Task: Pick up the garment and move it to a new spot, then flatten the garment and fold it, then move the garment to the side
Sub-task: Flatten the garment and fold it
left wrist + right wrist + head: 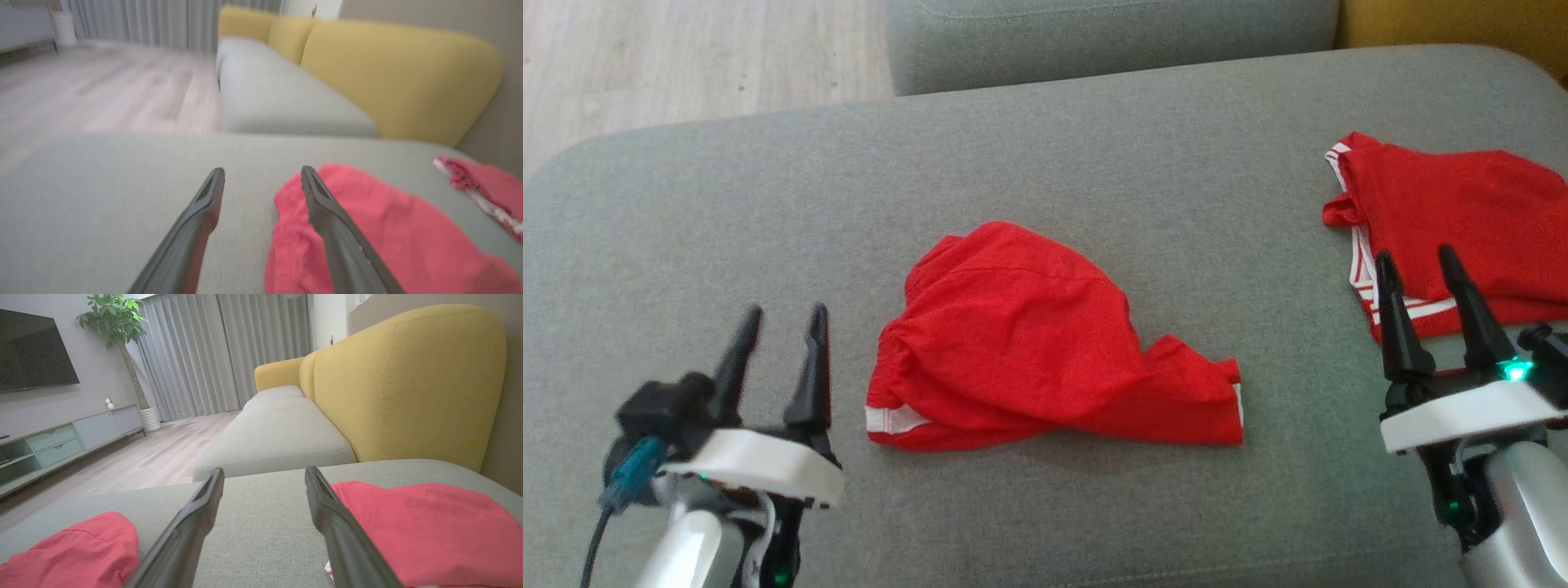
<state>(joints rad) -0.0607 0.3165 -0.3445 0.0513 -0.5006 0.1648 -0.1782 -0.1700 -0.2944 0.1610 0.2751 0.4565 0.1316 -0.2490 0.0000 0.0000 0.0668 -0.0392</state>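
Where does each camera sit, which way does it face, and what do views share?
Head view: on the head, looking down at the grey fabric sofa cushion, crumpled red garment and second red garment; left gripper and right gripper show, open.
Left wrist view: along its dark fingers, across the cushion.
Right wrist view: along its fingers, toward the yellow backrest.
Shared: both garments.

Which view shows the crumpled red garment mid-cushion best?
The head view: the crumpled red garment with white trim lies whole and sharp, seen from above. The left wrist view has it blurred and cropped; the right wrist view catches one rounded end.
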